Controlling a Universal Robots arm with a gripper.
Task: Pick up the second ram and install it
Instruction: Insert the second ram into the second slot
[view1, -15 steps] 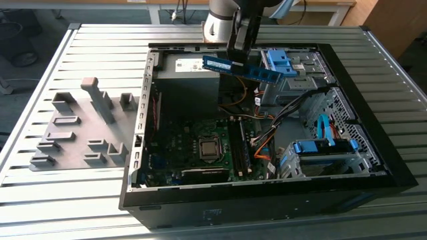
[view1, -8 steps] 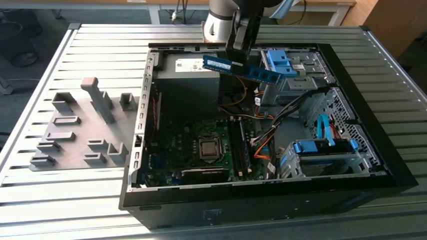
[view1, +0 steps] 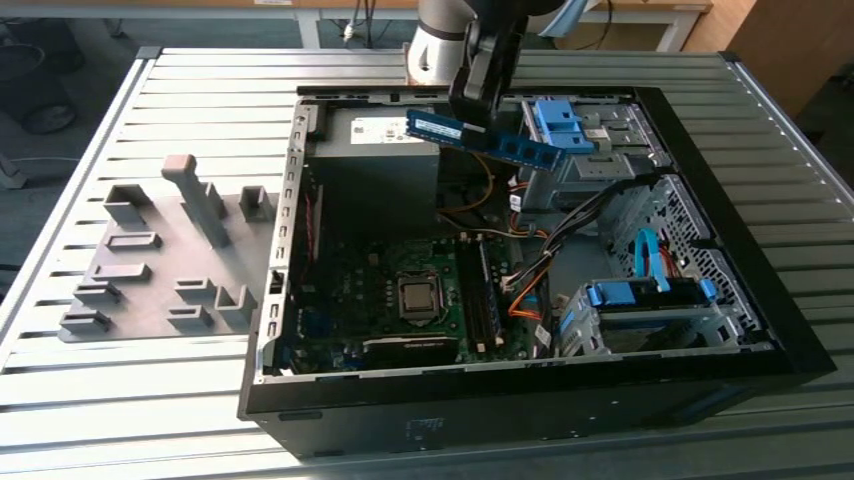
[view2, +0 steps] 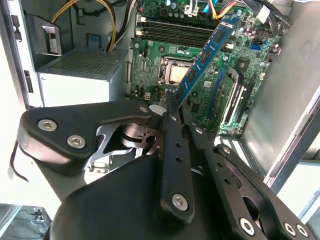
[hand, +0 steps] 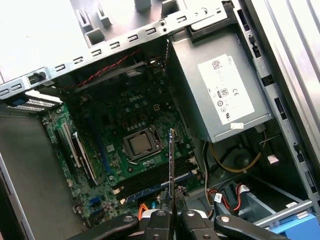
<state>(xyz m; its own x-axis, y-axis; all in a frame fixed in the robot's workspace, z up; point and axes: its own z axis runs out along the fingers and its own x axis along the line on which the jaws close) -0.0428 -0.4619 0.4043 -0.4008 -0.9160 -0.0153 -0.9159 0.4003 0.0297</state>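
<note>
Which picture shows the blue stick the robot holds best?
The exterior view: the second ram shows its long flat side, held above the open computer. The second wrist view shows it slanting away; the first wrist view shows it edge-on.

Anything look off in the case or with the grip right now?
Nothing damaged or spilled. One oddity: the second ram hangs slanted above the open case, clamped by the gripper near the middle, so it juts out on both sides.
</note>
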